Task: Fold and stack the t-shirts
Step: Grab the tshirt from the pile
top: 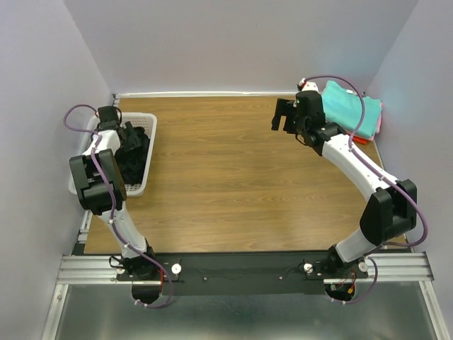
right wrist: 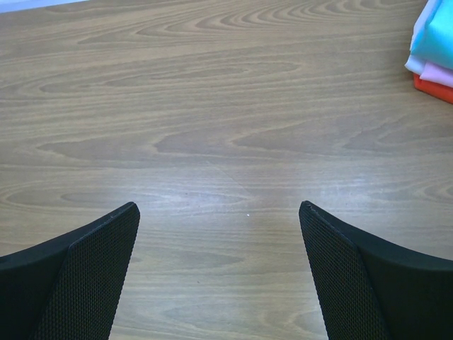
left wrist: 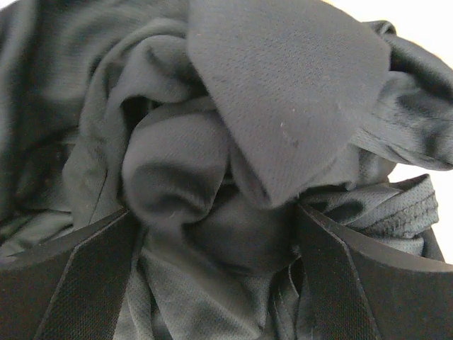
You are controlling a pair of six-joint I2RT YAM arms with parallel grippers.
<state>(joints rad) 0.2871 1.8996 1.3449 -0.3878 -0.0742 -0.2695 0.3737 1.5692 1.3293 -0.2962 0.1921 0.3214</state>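
The large black t-shirt (top: 136, 154) lies crumpled in the white lattice basket (top: 151, 145) at the far left. My left gripper (top: 130, 133) is down in the basket, jaws open, with folds of the black t-shirt (left wrist: 283, 92) bunched between the fingers (left wrist: 92, 283). The teal t-shirt (top: 350, 106) lies folded on top of a stack at the back right; the pink (right wrist: 434, 71) and red-orange (right wrist: 433, 87) tees show as edges under the teal one (right wrist: 439, 35). My right gripper (top: 282, 115) is open and empty above the bare table, left of the stack.
The wooden table (top: 241, 170) is bordered by walls at the back and both sides. The basket stands against the left wall. The right arm's forearm (top: 354, 159) passes in front of the stack.
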